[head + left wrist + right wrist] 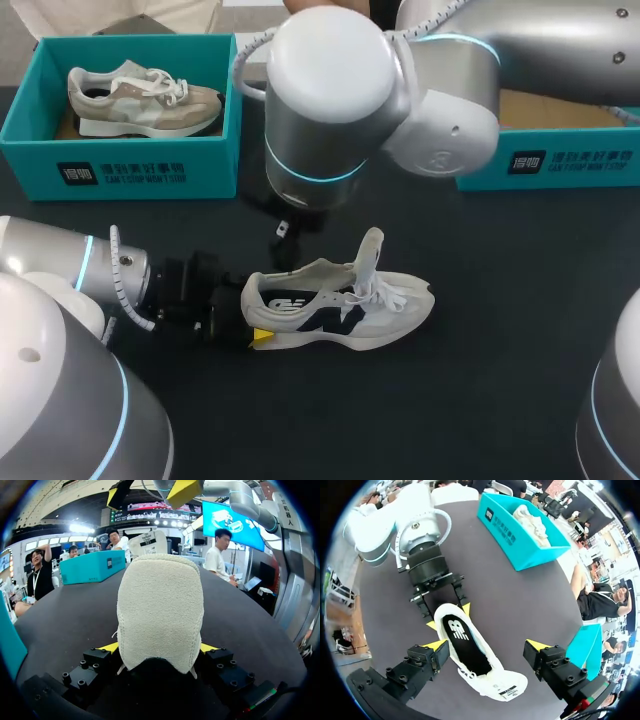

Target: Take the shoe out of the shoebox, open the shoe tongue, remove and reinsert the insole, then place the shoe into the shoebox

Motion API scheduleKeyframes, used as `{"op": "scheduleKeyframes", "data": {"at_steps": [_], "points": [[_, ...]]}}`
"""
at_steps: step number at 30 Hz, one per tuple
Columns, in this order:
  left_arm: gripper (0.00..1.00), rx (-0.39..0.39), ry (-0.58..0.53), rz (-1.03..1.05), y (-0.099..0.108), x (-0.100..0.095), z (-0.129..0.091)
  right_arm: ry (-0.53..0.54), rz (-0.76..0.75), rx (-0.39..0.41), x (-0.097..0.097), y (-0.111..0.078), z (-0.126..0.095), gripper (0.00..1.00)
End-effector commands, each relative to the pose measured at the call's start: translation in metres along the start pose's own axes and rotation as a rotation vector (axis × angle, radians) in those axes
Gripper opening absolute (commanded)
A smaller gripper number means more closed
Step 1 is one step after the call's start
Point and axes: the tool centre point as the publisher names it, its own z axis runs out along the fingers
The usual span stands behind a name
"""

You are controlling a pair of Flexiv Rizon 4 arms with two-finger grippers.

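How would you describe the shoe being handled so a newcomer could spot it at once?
On the black table, nearer the robot than the teal shoebox, the left pincer grips the heel of a white shoe resting on the tabletop. Unlike the beige shoe inside that box, it is white with a dark side logo, and its tongue stands up.

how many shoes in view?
2. One shoe in the left shoebox; the other shoe on the table, heel gripped by the left gripper. Right shoebox is partly hidden behind the right arm, may hold more.
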Motion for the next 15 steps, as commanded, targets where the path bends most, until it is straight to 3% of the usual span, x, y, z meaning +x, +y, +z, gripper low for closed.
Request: {"op": "scheduleKeyframes", "data": {"at_steps": [1,2,4,6,10,15], "points": [[0.0,-0.003,0.002,-0.001,0.002,0.002,0.003,0.02,-0.051,-0.075,0.01,-0.017,0.01,1.0],[0.0,-0.003,0.002,-0.001,0.002,0.002,0.003,0.018,-0.067,-0.071,0.011,-0.019,0.01,1.0],[0.0,-0.003,0.002,-0.001,0.002,0.002,0.003,0.026,-0.099,-0.06,0.014,-0.022,0.012,0.37],[0.0,-0.003,0.002,-0.001,0.002,0.002,0.003,0.039,-0.129,-0.049,0.015,-0.023,0.014,0.0],[0.0,-0.003,0.002,-0.001,0.002,0.002,0.003,0.061,-0.184,0.029,0.02,-0.024,0.023,0.0],[0.0,-0.003,0.002,-0.001,0.002,0.002,0.003,0.061,-0.184,0.029,0.02,-0.024,0.023,0.0]]}}
